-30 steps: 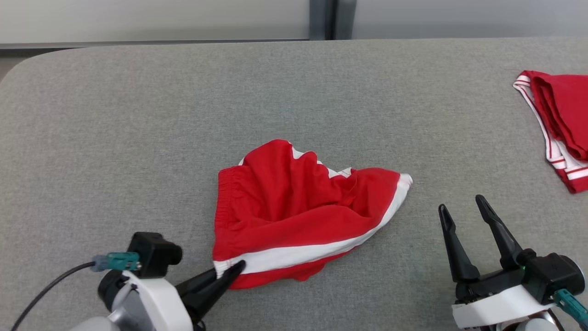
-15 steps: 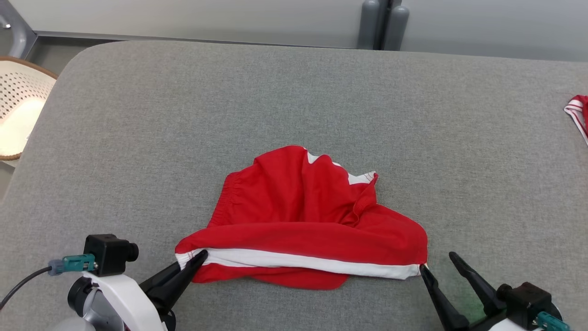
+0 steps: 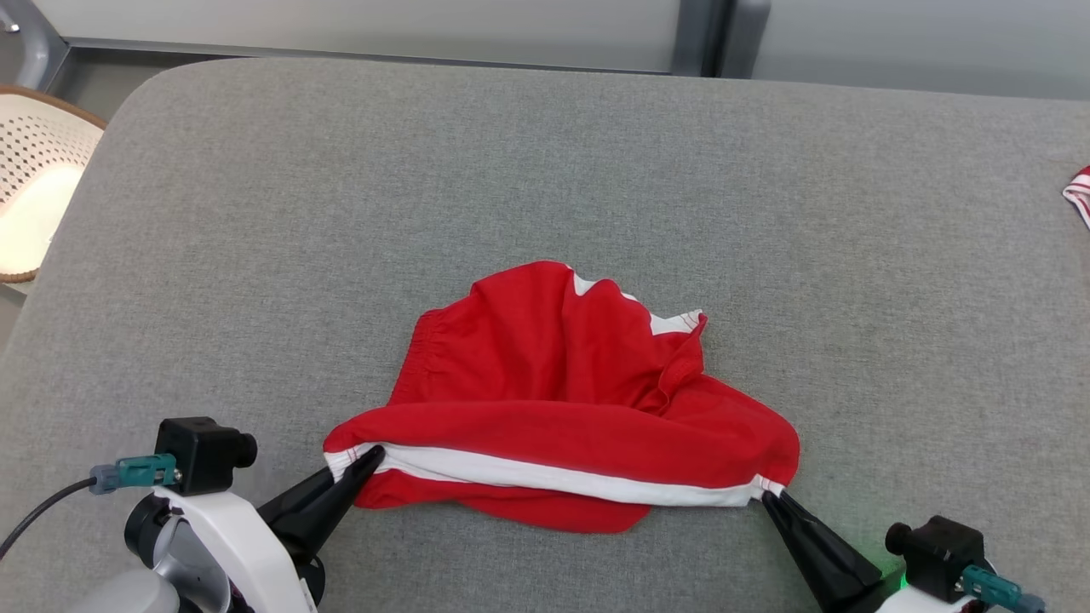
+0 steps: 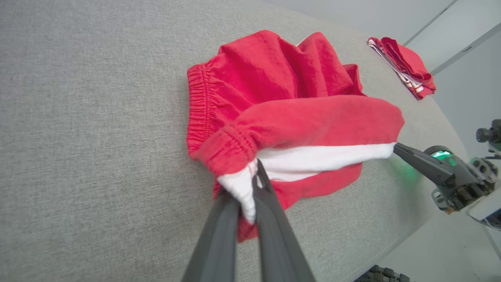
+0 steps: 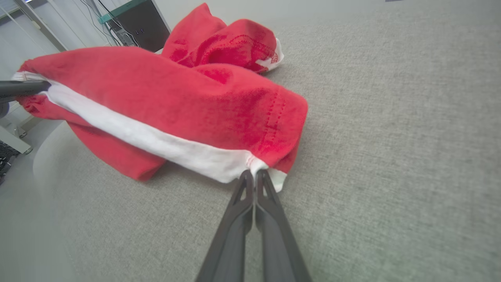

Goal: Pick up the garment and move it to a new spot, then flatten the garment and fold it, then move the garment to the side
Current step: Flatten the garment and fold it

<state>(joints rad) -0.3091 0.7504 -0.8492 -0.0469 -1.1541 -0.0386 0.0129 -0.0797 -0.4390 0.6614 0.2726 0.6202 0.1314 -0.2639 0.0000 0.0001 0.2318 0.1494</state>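
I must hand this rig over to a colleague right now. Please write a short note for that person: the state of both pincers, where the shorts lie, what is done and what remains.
Left pincer: shut on the white band of the red shorts, at the waistband end.
Right pincer: shut on the same band, at the other end.
Shorts: crumpled mid grey table, near edge stretched between both pincers.
Done: both ends gripped.
Left: move, flatten, fold, set aside.
Also: another red garment at the table's right edge; basket beside the table, left.
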